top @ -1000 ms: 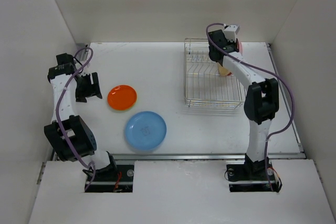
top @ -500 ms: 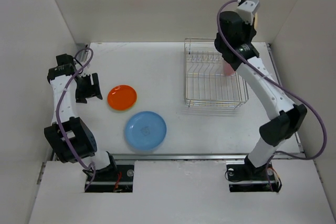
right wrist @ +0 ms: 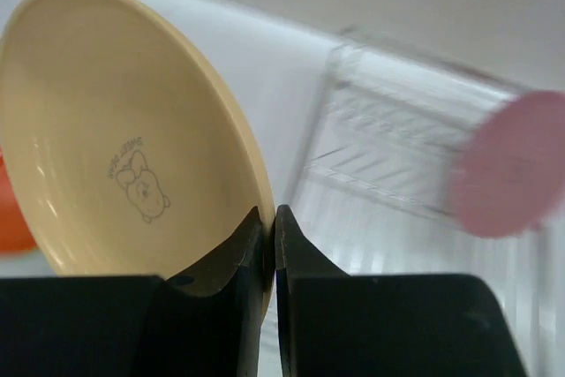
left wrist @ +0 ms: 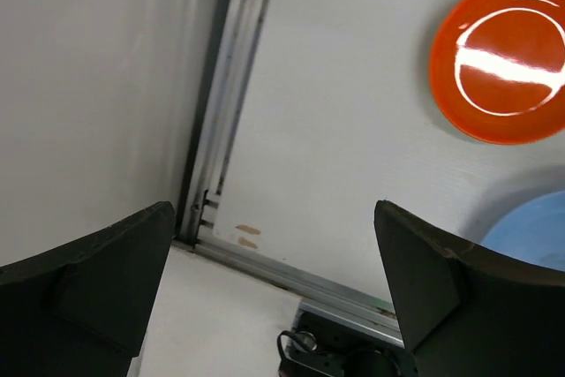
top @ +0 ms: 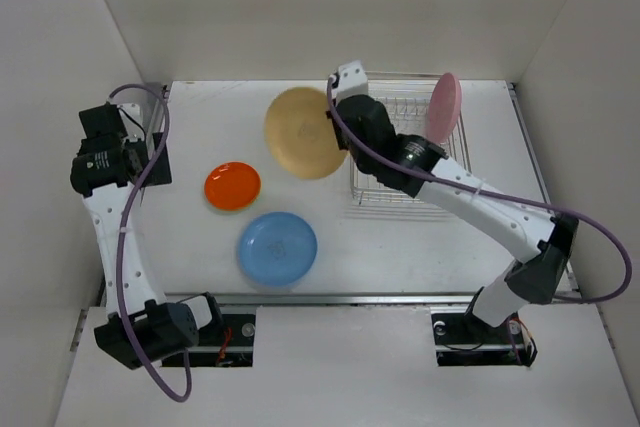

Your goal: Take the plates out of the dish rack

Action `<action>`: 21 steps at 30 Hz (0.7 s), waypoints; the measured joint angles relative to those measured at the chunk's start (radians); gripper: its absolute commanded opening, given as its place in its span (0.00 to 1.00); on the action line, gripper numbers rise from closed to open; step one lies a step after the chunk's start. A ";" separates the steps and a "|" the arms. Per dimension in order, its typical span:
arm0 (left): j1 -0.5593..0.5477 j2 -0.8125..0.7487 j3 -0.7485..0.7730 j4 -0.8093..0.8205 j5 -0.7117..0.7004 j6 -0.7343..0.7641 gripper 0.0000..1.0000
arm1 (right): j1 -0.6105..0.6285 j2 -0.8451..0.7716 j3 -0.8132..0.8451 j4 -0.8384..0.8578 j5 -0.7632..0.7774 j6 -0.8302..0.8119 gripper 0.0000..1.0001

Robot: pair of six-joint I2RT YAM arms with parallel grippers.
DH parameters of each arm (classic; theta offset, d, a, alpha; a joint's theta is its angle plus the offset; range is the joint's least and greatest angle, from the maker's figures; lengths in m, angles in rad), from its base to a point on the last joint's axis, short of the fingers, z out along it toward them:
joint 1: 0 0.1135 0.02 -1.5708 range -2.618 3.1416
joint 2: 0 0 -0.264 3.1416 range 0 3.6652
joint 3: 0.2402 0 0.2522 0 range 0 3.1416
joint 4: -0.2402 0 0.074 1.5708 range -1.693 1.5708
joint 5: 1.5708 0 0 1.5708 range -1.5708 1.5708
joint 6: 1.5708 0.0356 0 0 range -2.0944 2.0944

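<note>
- My right gripper (right wrist: 270,222) is pinched almost shut on the rim of the pale yellow plate (top: 303,134). A thin strip of plate edge sits between the two fingers.
- That plate is tilted on edge, held up off the white table (top: 330,209). A small cartoon print shows on its inner face in my right wrist view.
- The dish rack (top: 402,187) is just to the right of my right gripper. The pink plate (top: 443,107) stands upright in the rack's far end.
- My left gripper (left wrist: 274,218) is spread wide and has hold of nothing.
- It hangs over the table's left margin, with a metal rail (left wrist: 229,103) and a white side wall (left wrist: 88,77) just beside it.
- The orange plate (top: 232,186) lies flat on the table to the right of my left gripper.
- The blue plate (top: 277,248) lies flat near the orange one, closer to my bases; the two are apart.
- Plain white panels close in the table on the left, the far side and the right.
</note>
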 measured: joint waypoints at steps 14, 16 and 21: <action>0.003 0.048 -0.025 0.012 -0.060 0.003 0.95 | -0.016 0.269 -0.313 0.103 -1.031 0.166 0.00; 0.003 0.050 -0.026 0.012 -0.052 0.002 0.96 | -0.015 0.303 -0.313 0.118 -1.064 0.176 0.00; 0.003 0.053 -0.035 0.009 -0.040 0.002 0.96 | -0.018 0.371 -0.313 0.143 -1.088 0.198 0.00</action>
